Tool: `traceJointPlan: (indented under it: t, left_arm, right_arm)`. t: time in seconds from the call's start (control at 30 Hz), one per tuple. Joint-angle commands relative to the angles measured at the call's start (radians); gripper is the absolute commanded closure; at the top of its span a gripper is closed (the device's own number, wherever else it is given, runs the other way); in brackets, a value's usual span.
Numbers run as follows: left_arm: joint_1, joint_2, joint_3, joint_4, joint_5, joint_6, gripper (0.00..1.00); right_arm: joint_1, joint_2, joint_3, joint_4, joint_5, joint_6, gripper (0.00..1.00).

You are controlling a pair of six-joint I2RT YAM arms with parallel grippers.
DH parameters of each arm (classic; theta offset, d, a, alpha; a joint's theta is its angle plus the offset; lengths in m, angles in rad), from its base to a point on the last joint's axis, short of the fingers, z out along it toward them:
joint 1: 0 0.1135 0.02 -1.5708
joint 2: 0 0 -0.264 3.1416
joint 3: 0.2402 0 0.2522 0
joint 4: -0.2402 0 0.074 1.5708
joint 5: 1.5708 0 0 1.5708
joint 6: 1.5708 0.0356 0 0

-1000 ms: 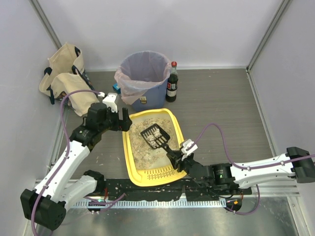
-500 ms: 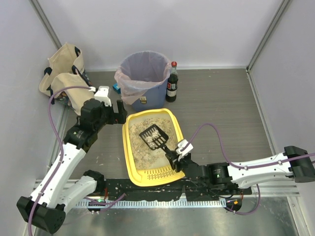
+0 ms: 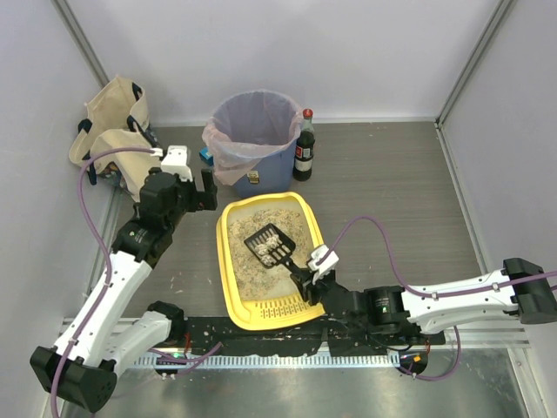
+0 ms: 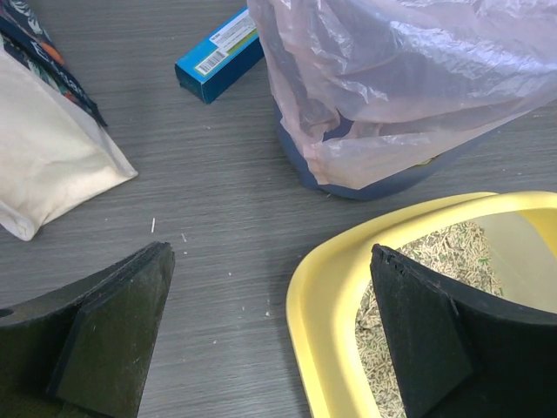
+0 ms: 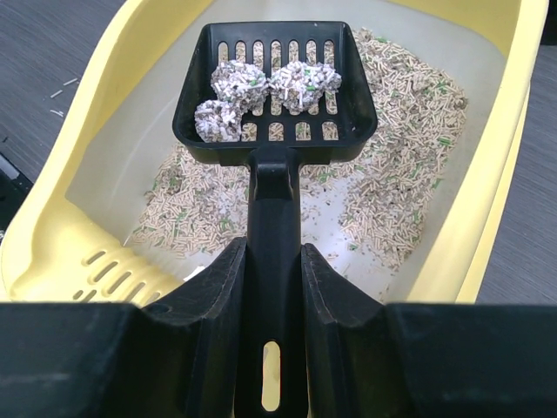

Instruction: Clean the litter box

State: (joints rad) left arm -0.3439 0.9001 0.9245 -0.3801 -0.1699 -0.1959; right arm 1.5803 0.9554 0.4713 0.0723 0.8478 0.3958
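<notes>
The yellow litter box lies in the middle of the floor with beige pellets in it and a slotted grille at its near end. My right gripper is shut on the handle of a black slotted scoop. The scoop holds three grey clumps above the pellets inside the litter box. My left gripper is open and empty, just off the box's far left corner, above the floor.
A round blue bin with a clear liner stands behind the box, and its side shows in the left wrist view. A dark bottle stands right of it. A beige bag lies at far left. A small blue carton lies by the bin.
My left gripper has drawn back to the left, off the box's far left corner. My right gripper has moved the scoop with its clumps a little left inside the box.
</notes>
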Motion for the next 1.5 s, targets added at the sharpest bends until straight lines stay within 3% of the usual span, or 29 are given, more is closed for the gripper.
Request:
traceJointPlan:
  t: [0.0, 0.17, 0.33, 0.57, 0.7, 0.9, 1.1, 1.27, 1.47]
  left_arm:
    - [0.008, -0.041, -0.007, 0.075, -0.04, 0.01, 0.0]
    - [0.042, -0.063, -0.013, 0.086, -0.043, -0.042, 0.0]
    - [0.163, -0.035, 0.011, 0.044, -0.01, -0.1, 0.0]
    - [0.178, -0.03, -0.003, 0.063, 0.056, -0.122, 0.0]
    - [0.178, -0.026, -0.004, 0.064, 0.066, -0.128, 0.0]
    - [0.178, -0.032, -0.006, 0.058, 0.052, -0.126, 0.0]
    - [0.18, -0.05, -0.009, 0.05, 0.032, -0.112, 0.0]
    - [0.178, -0.055, -0.016, 0.053, 0.047, -0.12, 0.0]
    - [0.169, -0.063, -0.024, 0.058, 0.056, -0.123, 0.0]
  right_arm:
    - [0.003, -0.007, 0.062, 0.009, 0.034, -0.005, 0.98]
    - [0.001, -0.041, 0.13, -0.13, 0.07, -0.018, 0.99]
    - [0.003, -0.069, 0.219, -0.291, 0.095, -0.008, 0.99]
    - [-0.022, -0.081, 0.396, -0.307, 0.093, -0.055, 0.99]
    - [-0.091, -0.06, 0.489, -0.31, 0.002, -0.095, 0.99]
    - [-0.322, 0.041, 0.639, -0.397, -0.208, -0.147, 0.99]
    - [-0.4, 0.134, 0.814, -0.393, -0.208, -0.307, 0.99]
    - [-0.505, 0.2, 0.868, -0.371, -0.318, -0.351, 0.99]
    - [-0.603, 0.357, 0.998, -0.353, -0.285, -0.465, 0.99]
